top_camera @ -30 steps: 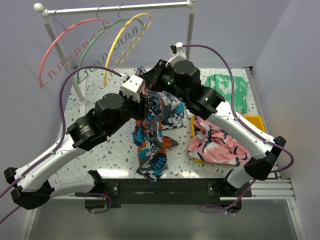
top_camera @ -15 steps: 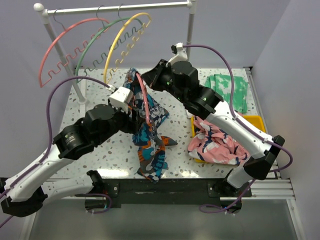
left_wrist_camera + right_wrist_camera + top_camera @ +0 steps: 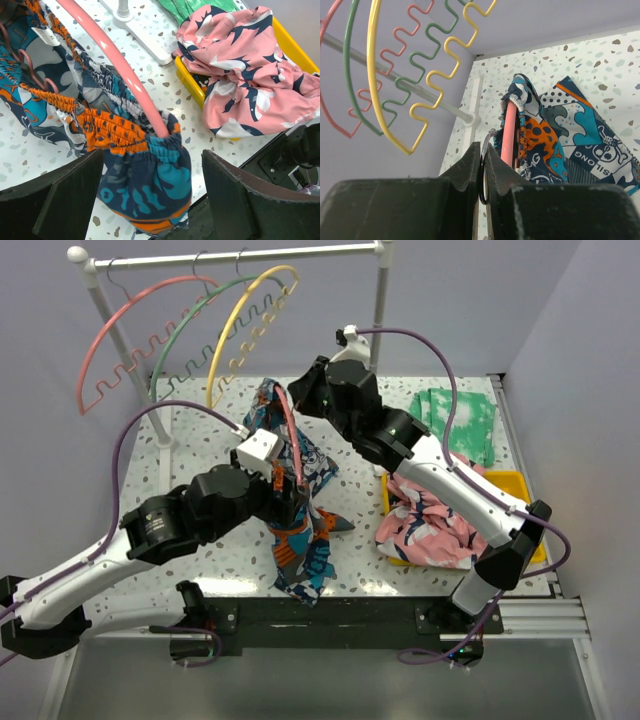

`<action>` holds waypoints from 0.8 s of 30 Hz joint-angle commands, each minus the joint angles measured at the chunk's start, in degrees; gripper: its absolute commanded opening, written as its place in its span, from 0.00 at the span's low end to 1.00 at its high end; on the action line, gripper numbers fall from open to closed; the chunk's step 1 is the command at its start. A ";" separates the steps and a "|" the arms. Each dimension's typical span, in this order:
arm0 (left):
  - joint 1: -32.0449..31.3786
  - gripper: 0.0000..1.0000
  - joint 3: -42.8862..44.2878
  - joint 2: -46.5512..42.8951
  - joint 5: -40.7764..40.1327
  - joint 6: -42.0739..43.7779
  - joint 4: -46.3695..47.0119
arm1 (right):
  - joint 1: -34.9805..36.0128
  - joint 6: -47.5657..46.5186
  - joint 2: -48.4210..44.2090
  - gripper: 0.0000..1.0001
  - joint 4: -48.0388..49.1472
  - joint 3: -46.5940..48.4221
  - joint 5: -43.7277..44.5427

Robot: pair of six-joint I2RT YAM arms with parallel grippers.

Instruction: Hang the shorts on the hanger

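Your left gripper (image 3: pixel 150 167) has backed off and opened, freeing the shorts (image 3: pixel 302 540) threaded on the coral hanger (image 3: pixel 291 435) mid-frame (right gripper (image 3: pixel 483 160) pinches its hook (image 3: pixel 481 172)); next, probably lift it to the rail (image 3: pixel 240 255).

The shorts (image 3: pixel 303 540), soft cloth printed in blue, orange, grey, black and white, hang bunched over the middle of the table (image 3: pixel 200 445), with their lower end trailing toward its near edge. Their gathered elastic waistband is threaded over both ends of the hanger (image 3: pixel 291 436), a coral-pink plastic arch. It stands steeply tilted, far end raised and near tip buried in the cloth.
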 commanded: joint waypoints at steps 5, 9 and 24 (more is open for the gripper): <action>-5.12 0.84 0.20 2.75 -10.53 -6.70 -0.90 | 0.15 -0.51 0.62 0.00 2.19 5.68 5.25; -9.51 0.81 1.86 6.96 -20.20 -11.62 -4.50 | 0.15 -0.16 0.88 0.00 1.49 6.21 5.78; -14.10 0.38 5.30 14.18 -42.63 -18.86 -9.01 | 0.15 0.10 -1.40 0.00 0.08 4.46 5.78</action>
